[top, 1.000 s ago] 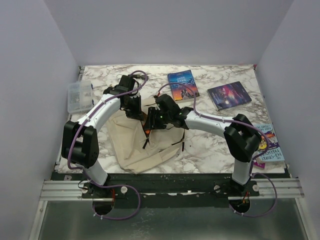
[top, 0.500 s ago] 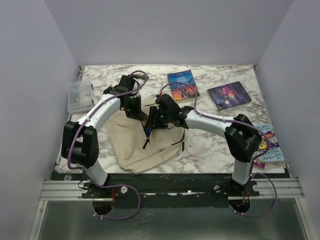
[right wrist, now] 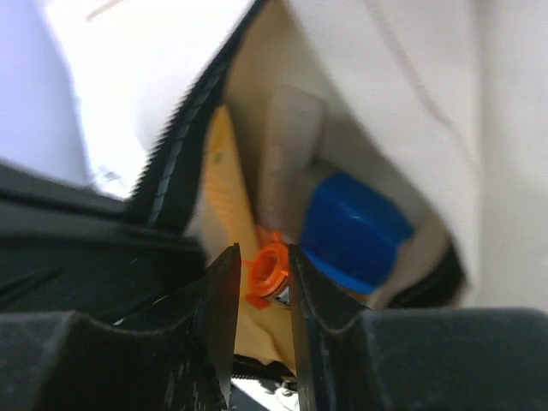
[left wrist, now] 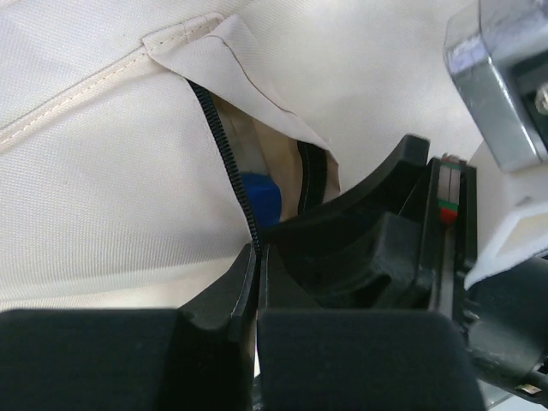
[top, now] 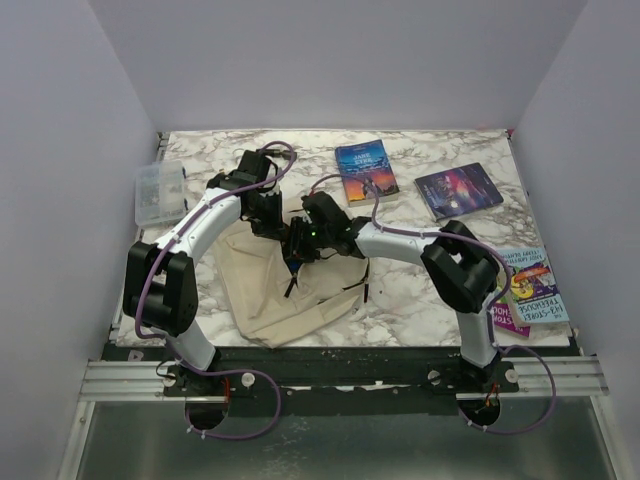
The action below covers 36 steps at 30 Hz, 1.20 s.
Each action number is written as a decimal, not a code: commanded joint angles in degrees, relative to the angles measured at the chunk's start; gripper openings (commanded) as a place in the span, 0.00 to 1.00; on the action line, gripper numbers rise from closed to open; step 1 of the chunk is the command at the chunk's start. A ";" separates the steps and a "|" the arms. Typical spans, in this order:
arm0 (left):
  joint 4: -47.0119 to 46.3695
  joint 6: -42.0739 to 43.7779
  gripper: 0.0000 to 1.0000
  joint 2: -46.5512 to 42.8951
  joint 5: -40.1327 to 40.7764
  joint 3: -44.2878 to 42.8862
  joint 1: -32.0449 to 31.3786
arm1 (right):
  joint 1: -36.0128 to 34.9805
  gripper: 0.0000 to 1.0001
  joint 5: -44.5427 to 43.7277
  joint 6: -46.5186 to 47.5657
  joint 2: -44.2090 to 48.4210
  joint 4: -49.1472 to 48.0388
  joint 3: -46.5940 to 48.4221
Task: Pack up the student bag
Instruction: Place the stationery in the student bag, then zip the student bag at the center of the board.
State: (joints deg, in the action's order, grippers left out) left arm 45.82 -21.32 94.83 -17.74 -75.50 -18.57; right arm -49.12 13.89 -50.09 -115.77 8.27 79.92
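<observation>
Table (top: 410,310) bearing bag (top: 265,290), whose open zipper mouth lies at both claws. Left claw (left wrist: 255,257) pressed together on the zipper edge. Right claw (right wrist: 263,257) at the mouth; blue object (right wrist: 351,235) just beyond its tip; orange ring (right wrist: 267,272) between its narrowly parted fingers, grip indeterminate.

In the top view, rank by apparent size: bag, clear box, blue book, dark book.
1. bag, clearly the largest.
2. blue book, dark book and clear box: they look too alike in size to rank.
</observation>
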 commanded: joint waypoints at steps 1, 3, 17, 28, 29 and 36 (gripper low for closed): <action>-1.39 0.40 0.00 -2.11 0.69 1.18 -0.77 | -0.08 0.32 17.67 -14.56 2.40 -25.45 -6.92; -1.60 0.47 0.00 -1.94 1.80 1.49 -0.77 | 1.37 0.33 18.82 -13.28 4.44 -23.09 -7.41; -1.47 -0.15 0.55 -5.87 5.52 4.32 -0.86 | 2.67 0.60 -9.48 14.49 23.02 11.67 -14.33; -0.12 -12.89 0.68 -34.26 4.35 22.31 -7.18 | -11.08 0.60 -13.28 12.37 26.48 -8.97 -27.89; -0.14 -14.53 0.63 -35.42 4.97 23.59 -8.65 | -12.31 0.60 -16.82 12.29 25.83 -10.25 -27.99; -3.99 -19.60 0.50 -35.17 11.90 29.80 -14.18 | -13.56 0.59 -26.72 13.36 21.49 -13.51 -26.82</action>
State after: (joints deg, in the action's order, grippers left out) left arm 44.58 -36.58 57.58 -10.90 -47.83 -30.76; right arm -62.98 -4.12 -37.56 -91.39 -0.19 52.42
